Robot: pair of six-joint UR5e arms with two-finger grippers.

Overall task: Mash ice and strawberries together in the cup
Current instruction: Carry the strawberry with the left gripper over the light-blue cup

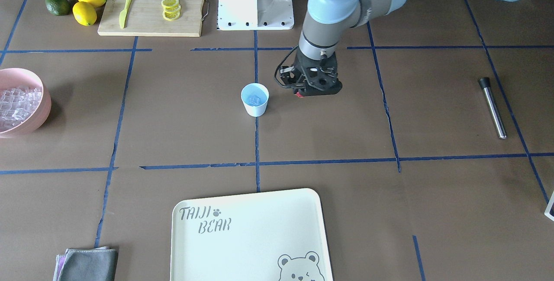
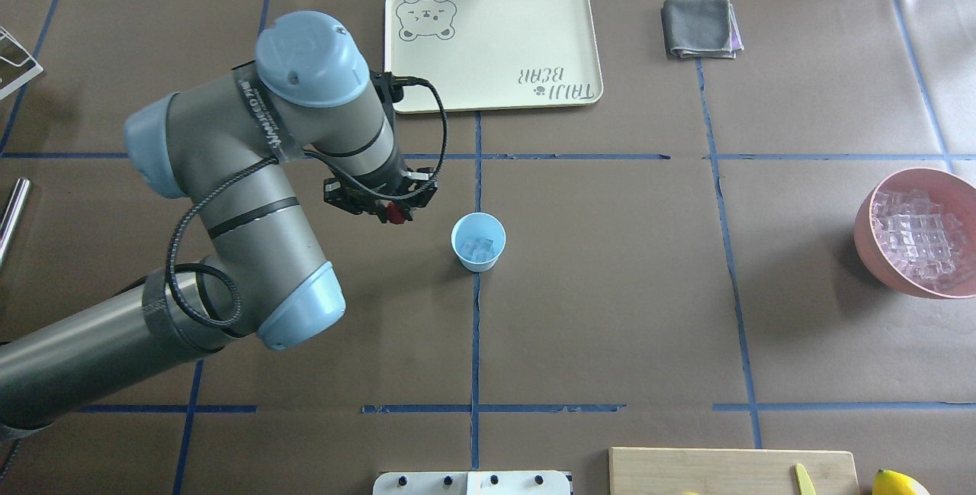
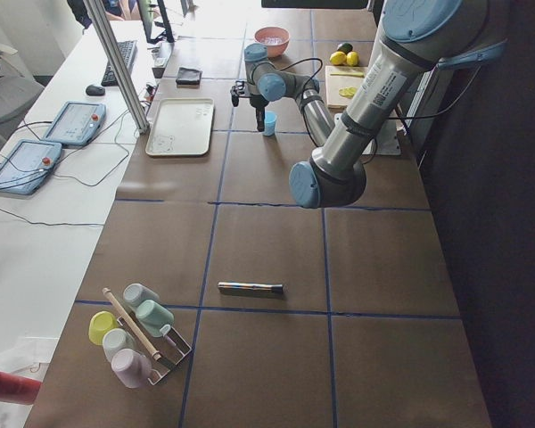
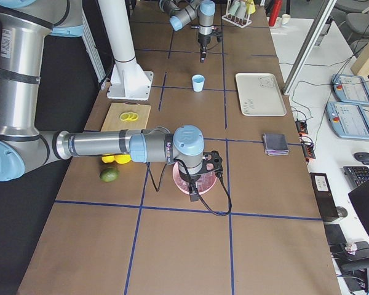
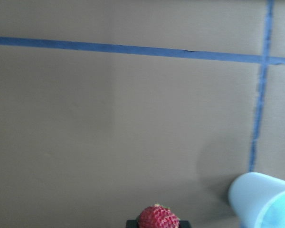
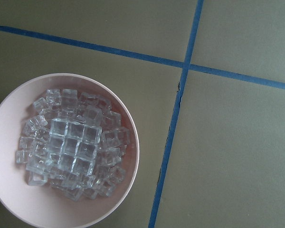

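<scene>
The left hand clamps the strawberry just beside the cup, which stands mid-counter holding ice. The right hand hangs over the pink bowl, well apart; it is open and empty.

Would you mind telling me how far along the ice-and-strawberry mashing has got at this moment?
Done: clear ice cubes already sit in the small light blue plastic cup. In hand: the left gripper holds the tiny red strawberry beside the cup, not yet over it. Left: the berry must go in, then the mashing. The slim metal rod, probably the masher, lies untouched far from the cup.
</scene>
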